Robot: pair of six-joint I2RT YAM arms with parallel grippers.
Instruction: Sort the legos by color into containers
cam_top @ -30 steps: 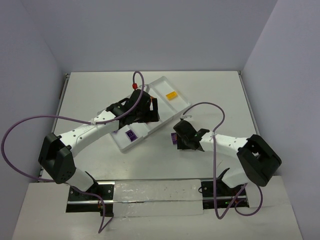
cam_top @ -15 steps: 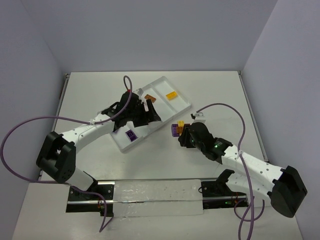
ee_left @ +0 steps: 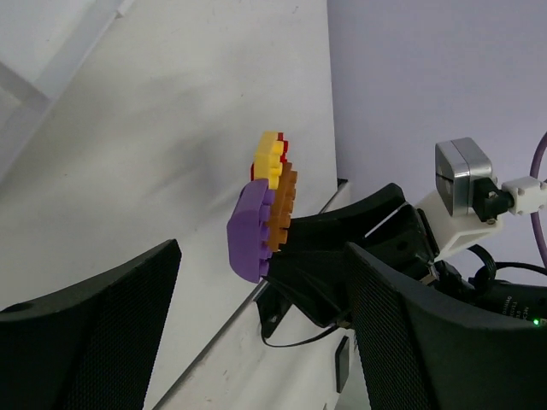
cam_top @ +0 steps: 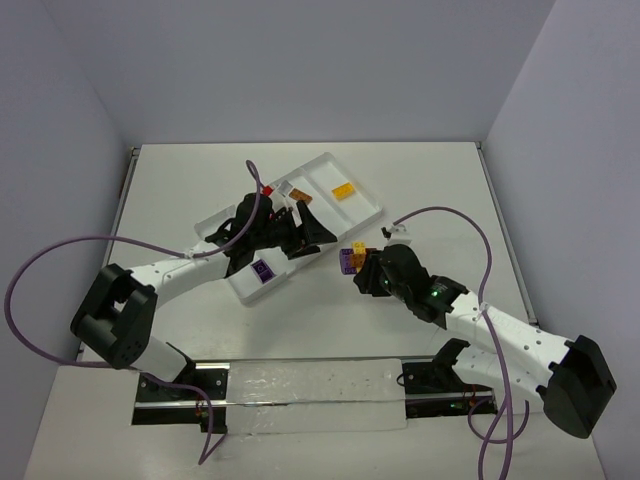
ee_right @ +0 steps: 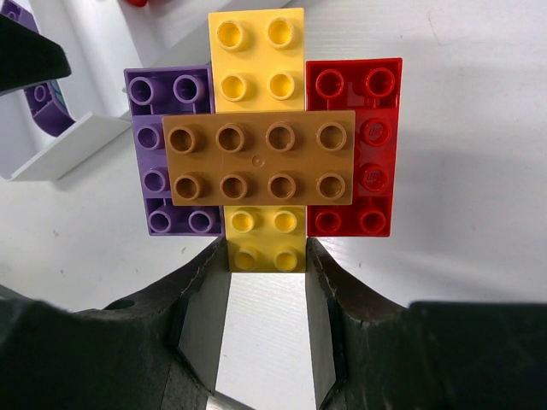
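My right gripper (cam_top: 366, 272) (ee_right: 267, 256) is shut on the yellow brick (ee_right: 256, 137) of a joined lego cluster (cam_top: 352, 258), held just right of the white tray (cam_top: 322, 172). A purple brick (ee_right: 162, 154) sits on the cluster's left, a red brick (ee_right: 363, 145) on its right, and a brown-orange plate (ee_right: 258, 158) lies across all three. My left gripper (cam_top: 306, 226) (ee_left: 265, 342) is open and empty at the tray's near edge, facing the cluster (ee_left: 265, 213). The tray holds a purple brick (cam_top: 262, 269), a brown-orange brick (cam_top: 297, 194) and a yellow-orange brick (cam_top: 343, 190).
A clear strip (cam_top: 320, 395) lies along the near edge between the arm bases. Purple cables loop beside both arms. The tray's corner (ee_right: 68, 145) shows at the left of the right wrist view. White walls close in the table on three sides.
My right arm has swung round and carried the cluster up toward the tray. My left gripper has moved right across the tray toward the cluster.
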